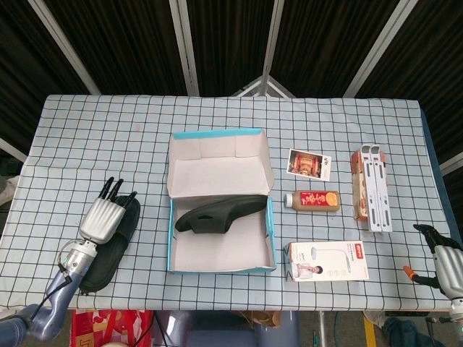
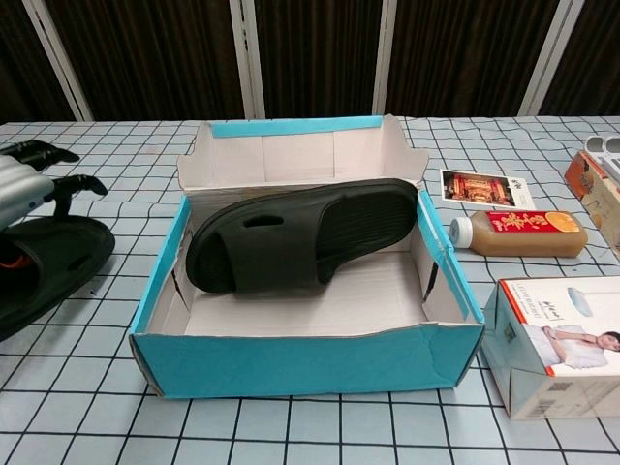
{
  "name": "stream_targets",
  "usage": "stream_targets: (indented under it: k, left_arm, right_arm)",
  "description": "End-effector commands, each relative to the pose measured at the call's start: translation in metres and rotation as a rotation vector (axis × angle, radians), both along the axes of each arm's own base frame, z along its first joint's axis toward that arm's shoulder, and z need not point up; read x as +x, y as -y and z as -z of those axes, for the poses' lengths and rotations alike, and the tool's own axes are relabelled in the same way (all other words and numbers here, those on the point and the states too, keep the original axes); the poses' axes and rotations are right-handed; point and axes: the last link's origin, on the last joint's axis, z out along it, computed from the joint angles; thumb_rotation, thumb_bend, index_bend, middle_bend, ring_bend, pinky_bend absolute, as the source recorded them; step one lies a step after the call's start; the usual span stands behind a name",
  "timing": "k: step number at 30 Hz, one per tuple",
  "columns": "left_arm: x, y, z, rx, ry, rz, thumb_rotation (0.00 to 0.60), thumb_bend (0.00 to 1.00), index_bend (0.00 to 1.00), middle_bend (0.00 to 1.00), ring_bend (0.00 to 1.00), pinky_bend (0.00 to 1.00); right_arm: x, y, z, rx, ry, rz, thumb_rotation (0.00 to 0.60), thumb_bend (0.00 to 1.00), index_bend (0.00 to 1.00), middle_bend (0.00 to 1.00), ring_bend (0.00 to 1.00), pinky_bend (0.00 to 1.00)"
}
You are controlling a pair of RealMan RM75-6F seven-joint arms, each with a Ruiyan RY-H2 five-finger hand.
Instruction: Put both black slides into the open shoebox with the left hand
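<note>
Left hand [image 1: 100, 217] had a ribbed silver-grey shell, black fingers [image 1: 110, 188], an orange patch underneath, a slim grey forearm with a thin dark cable, right hand [image 1: 445, 258] had a silver shell, black fingers, an orange tip.

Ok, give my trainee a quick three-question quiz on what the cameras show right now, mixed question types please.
1. True or false: one black rubber slide already lies in the open blue cardboard shoebox.
2. Multiple choice: the second black rubber slide lies (a) left of the shoebox under the left robot hand, (b) by the orange juice bottle, (c) on the white lamp carton.
3. Fill in: the right robot hand sits at the table's ___ edge, holding nothing visible.

Key: 1 true; 2 a; 3 right.
</note>
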Motion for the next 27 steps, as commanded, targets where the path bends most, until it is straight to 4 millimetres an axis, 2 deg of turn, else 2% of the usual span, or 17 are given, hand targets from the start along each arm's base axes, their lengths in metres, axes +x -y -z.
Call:
stream_targets:
  k: [1, 5, 8, 12, 15, 18, 22, 27]
  left_arm:
    - [0.007, 0.006, -0.026, 0.055, -0.009, 0.059, 0.6, 0.51, 0.19, 0.51, 0.07, 0.07]
    - [0.023, 0.011, -0.057, 0.11, -0.019, 0.131, 0.6, 0.51, 0.19, 0.51, 0.07, 0.07]
    - [0.046, 0.012, -0.08, 0.166, -0.036, 0.233, 0.6, 0.51, 0.19, 0.51, 0.07, 0.07]
    - [0.1, 0.016, -0.112, 0.23, -0.071, 0.424, 0.6, 0.5, 0.19, 0.5, 0.07, 0.07]
    - [0.139, 0.019, -0.123, 0.266, -0.151, 0.579, 0.6, 0.5, 0.19, 0.5, 0.07, 0.07]
    - [0.178, 0.022, -0.125, 0.281, -0.257, 0.756, 0.6, 0.5, 0.2, 0.5, 0.07, 0.07]
    - [0.221, 0.023, -0.113, 0.295, -0.511, 1.035, 0.6, 0.5, 0.21, 0.5, 0.07, 0.07]
    - [0.25, 0.026, -0.087, 0.227, -0.705, 1.227, 0.6, 0.5, 0.21, 0.5, 0.07, 0.07]
  right_arm:
    - [0.001, 0.0, 0.001, 0.003, 0.0, -0.004, 0.6, 0.23, 0.18, 0.16, 0.25, 0.22]
    - [0.003, -0.001, 0.001, 0.003, 0.002, -0.01, 0.6, 0.23, 0.18, 0.16, 0.25, 0.22]
    - [0.003, -0.001, 0.001, 0.003, 0.002, -0.011, 0.6, 0.23, 0.18, 0.16, 0.25, 0.22]
    - [0.004, -0.001, 0.001, 0.003, 0.005, -0.013, 0.6, 0.23, 0.18, 0.16, 0.25, 0.22]
    - [0.004, -0.002, 0.001, 0.003, 0.009, -0.014, 0.6, 0.23, 0.18, 0.17, 0.25, 0.22]
    - [0.003, -0.002, -0.001, -0.002, 0.012, -0.014, 0.6, 0.23, 0.18, 0.16, 0.25, 0.22]
    - [0.003, -0.003, -0.003, -0.008, 0.02, -0.015, 0.6, 0.23, 0.18, 0.16, 0.25, 0.22]
    - [0.002, -0.004, -0.004, -0.011, 0.026, -0.017, 0.6, 0.23, 0.18, 0.17, 0.25, 0.22]
